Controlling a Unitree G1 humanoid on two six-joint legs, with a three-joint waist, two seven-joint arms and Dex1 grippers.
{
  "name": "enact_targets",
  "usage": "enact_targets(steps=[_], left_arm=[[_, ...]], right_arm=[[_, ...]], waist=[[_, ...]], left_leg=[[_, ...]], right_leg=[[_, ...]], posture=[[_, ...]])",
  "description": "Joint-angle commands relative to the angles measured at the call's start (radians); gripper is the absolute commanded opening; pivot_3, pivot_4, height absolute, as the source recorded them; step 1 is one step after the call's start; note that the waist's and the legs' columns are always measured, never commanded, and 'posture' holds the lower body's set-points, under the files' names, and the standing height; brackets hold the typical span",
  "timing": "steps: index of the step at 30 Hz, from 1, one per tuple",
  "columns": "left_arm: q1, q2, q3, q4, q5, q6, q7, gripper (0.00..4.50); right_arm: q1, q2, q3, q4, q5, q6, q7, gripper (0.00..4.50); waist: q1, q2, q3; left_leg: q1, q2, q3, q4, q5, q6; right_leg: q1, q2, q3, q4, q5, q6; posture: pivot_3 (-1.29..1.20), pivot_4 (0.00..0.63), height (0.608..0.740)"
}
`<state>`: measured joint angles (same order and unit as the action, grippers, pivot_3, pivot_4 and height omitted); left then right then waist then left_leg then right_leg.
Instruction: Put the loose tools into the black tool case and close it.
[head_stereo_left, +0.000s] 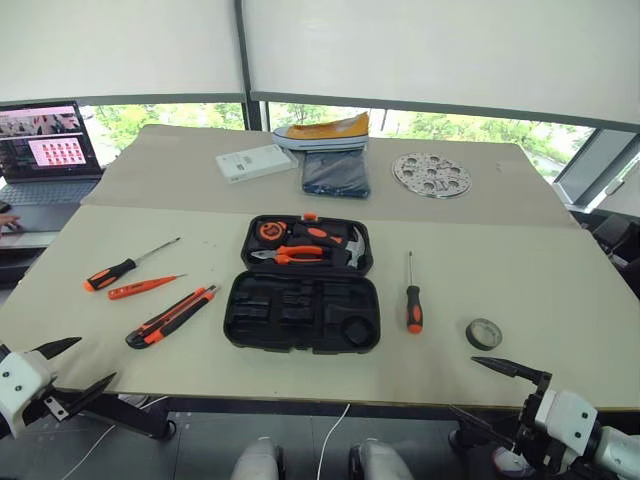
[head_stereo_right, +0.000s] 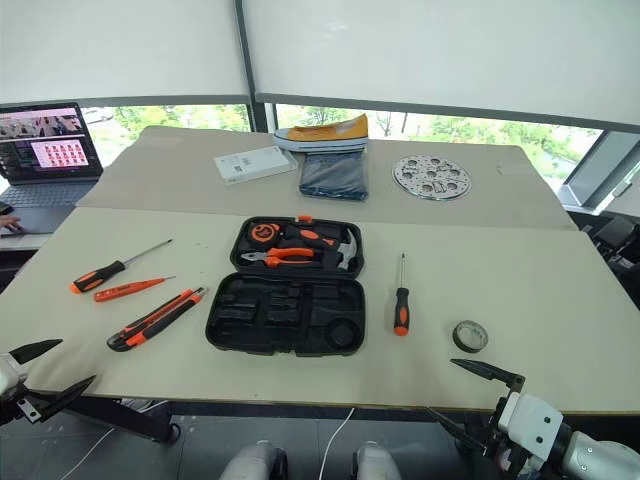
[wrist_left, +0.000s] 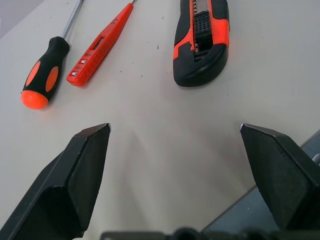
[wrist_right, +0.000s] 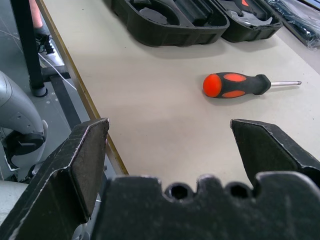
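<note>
My left tool (head_stereo_left: 62, 368) sits at the lower left of the frame, its fingers spread wide and empty, their tips over the table's near edge. Just beyond it, left of centre, lie three loose tools: a black-and-orange screwdriver (head_stereo_left: 125, 267), a slim orange screwdriver (head_stereo_left: 145, 287) and a utility knife (head_stereo_left: 171, 317). All look light and rigid; I judge the rubbery handles the surest place to grip, the smooth shafts likely to slip, and the slim one apt to roll. At centre the black tool case (head_stereo_left: 303, 313) lies open, its near half's moulded slots vacant, its far half holding pliers (head_stereo_left: 287, 255) and a hammer (head_stereo_left: 340, 243). The lid is stiff plastic; I would push it by its far edge. Right of the case lies a second screwdriver (head_stereo_left: 413, 298), then a small tape roll (head_stereo_left: 484, 333), light and best pinched across its rim. My right tool (head_stereo_left: 497, 390), lower right, is also spread wide and empty.
</note>
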<state>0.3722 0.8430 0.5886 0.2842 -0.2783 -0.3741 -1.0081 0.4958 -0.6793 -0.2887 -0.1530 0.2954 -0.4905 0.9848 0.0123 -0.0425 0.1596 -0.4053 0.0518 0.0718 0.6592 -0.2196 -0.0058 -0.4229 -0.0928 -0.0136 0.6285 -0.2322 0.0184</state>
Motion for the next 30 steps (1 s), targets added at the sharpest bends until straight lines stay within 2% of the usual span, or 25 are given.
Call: enact_targets(steps=[1,2,6,10,14,19,24,27,30], left_arm=[[0.017,-0.004,0.049,-0.061,-0.099,0.119,0.01,4.46],[0.02,-0.018,0.082,-0.079,-0.168,0.208,0.022,4.46],[0.009,-0.083,0.191,-0.101,-0.231,0.328,0.18,4.46],[0.049,-0.168,0.256,-0.115,-0.292,0.436,0.264,4.46],[0.07,-0.214,0.327,-0.127,-0.371,0.55,0.327,4.46],[0.022,-0.2,0.35,-0.183,-0.446,0.647,0.368,4.46],[-0.155,-0.039,0.203,-0.188,-0.403,0.803,0.382,4.46],[-0.344,0.088,0.035,-0.06,-0.299,0.85,0.37,4.46],[-0.526,0.152,-0.093,0.1,-0.221,0.86,0.332,4.46]], right_arm=[[-0.048,-0.004,0.014,-0.04,0.051,0.051,-0.01,4.5],[-0.089,-0.001,0.037,-0.061,0.084,0.088,-0.01,4.5],[-0.192,0.027,0.088,-0.12,0.181,0.143,-0.002,4.5],[-0.279,0.06,0.113,-0.186,0.3,0.275,-0.049,4.5],[-0.348,0.114,0.123,-0.215,0.299,0.298,-0.09,4.5],[-0.365,0.142,0.136,-0.234,0.29,0.311,-0.088,4.5],[-0.375,0.157,0.152,-0.24,0.273,0.316,-0.092,4.5],[-0.399,0.166,0.172,-0.225,0.255,0.311,-0.089,4.5],[-0.431,0.171,0.183,-0.196,0.237,0.3,-0.077,4.5]], waist=[[-0.002,0.0,0.0],[-0.006,-0.001,0.0],[-0.013,-0.001,0.0],[-0.013,-0.001,-0.001],[-0.012,-0.004,-0.002],[0.005,-0.006,-0.003],[0.018,-0.009,-0.005],[0.018,-0.008,-0.005],[0.008,-0.009,-0.006]], left_leg=[[0.0,0.0,0.0,0.0,0.0,0.0],[0.0,0.0,0.0,0.0,0.0,0.0],[0.001,0.001,-0.004,0.0,0.0,0.0],[0.001,0.001,-0.004,0.0,0.0,0.001],[0.0,0.0,-0.002,0.0,0.0,0.002],[0.001,0.0,0.0,0.0,-0.001,0.001],[0.001,0.001,0.001,0.0,-0.001,0.0],[0.002,0.0,0.002,0.0,0.0,0.0],[0.001,0.0,0.003,0.0,0.0,-0.001]], right_leg=[[0.0,0.0,0.0,0.0,0.0,0.0],[0.0,0.0,0.0,0.0,0.0,0.0],[0.001,0.0,0.0,0.002,0.001,0.001],[0.001,0.0,0.0,0.002,0.001,0.001],[0.001,0.0,0.001,0.001,0.002,0.001],[-0.001,0.0,-0.002,0.001,0.001,-0.001],[0.0,-0.001,-0.005,0.001,0.002,-0.001],[0.001,0.0,-0.004,0.001,0.004,-0.002],[0.0,0.002,-0.003,0.001,0.005,-0.002]], posture=[[0.0,0.15,0.74],[0.0,0.15,0.74],[0.0,0.15,0.74],[0.0,0.15,0.74],[0.0,0.15,0.74],[0.0,0.15,0.74],[0.0,0.15,0.74],[0.0,0.15,0.74],[0.0,0.15,0.74]])
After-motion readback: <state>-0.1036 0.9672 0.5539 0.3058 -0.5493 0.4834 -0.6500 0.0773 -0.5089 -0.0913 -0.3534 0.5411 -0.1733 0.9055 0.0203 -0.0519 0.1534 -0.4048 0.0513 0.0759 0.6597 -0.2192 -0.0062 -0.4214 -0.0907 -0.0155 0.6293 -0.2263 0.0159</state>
